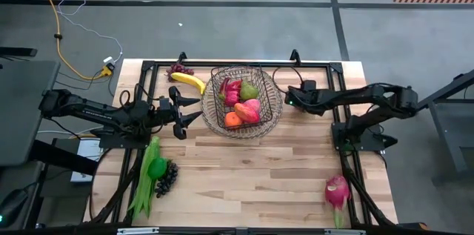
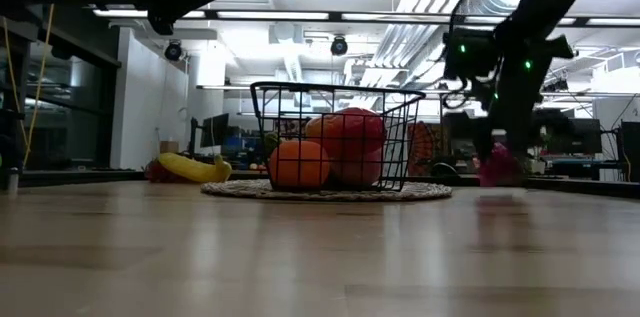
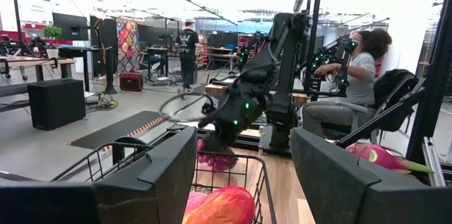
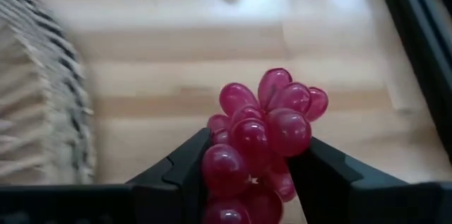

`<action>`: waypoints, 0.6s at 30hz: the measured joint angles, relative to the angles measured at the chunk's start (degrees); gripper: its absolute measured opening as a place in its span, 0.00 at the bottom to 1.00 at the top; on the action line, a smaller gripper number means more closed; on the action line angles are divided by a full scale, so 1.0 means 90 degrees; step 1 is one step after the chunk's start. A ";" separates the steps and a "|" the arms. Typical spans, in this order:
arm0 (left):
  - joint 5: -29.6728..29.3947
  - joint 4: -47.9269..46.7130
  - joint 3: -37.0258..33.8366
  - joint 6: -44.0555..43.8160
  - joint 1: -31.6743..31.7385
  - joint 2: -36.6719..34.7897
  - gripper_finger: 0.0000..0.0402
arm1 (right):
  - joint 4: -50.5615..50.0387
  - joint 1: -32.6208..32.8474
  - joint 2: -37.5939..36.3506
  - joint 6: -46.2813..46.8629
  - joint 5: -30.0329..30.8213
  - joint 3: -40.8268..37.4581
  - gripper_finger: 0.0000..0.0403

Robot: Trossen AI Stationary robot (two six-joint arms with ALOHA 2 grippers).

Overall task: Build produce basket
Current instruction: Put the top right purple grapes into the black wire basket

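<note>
My right gripper (image 4: 247, 174) pinches a red grape bunch (image 4: 265, 128) between its 2 fingers, just off the wire basket (image 1: 244, 101) at its 3 o'clock. My left gripper (image 1: 187, 113) hovers at the basket's 9 o'clock, jaws apart around nothing. A banana (image 1: 189, 81) lies at the basket's 10 o'clock, a dragon fruit (image 1: 337, 190) at 5.

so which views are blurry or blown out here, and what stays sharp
Right wrist view: the red grapes between the right gripper are crisp, but the woven tray beside them is smeared. Low view: ceiling lights glare, arms go to silhouette, the basket stays clear. High view: evenly lit. Left wrist view: bright, hazy background.
</note>
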 joint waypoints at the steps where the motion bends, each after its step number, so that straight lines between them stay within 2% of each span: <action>1: 0.0000 0.0000 0.0000 0.0000 0.0000 0.0000 0.54 | -0.0033 0.0000 -0.0079 -0.0108 0.0045 0.0060 0.41; 8: 0.0000 -0.0001 0.0000 0.0000 -0.0001 0.0000 0.54 | -0.0011 0.0000 -0.0660 -0.1134 0.0192 0.0703 0.41; 13: 0.0000 0.0000 0.0000 0.0000 0.0000 0.0000 0.54 | 0.0003 0.0002 -0.0952 -0.2282 0.0170 0.1414 0.41; 16: 0.0000 -0.0001 0.0000 0.0000 0.0000 0.0000 0.54 | 0.0223 0.0002 -0.1041 -0.3188 -0.0247 0.1828 0.41; 18: 0.0000 -0.0002 0.0000 0.0000 0.0000 0.0000 0.54 | 0.0494 0.0002 -0.1072 -0.3938 -0.0838 0.2052 0.41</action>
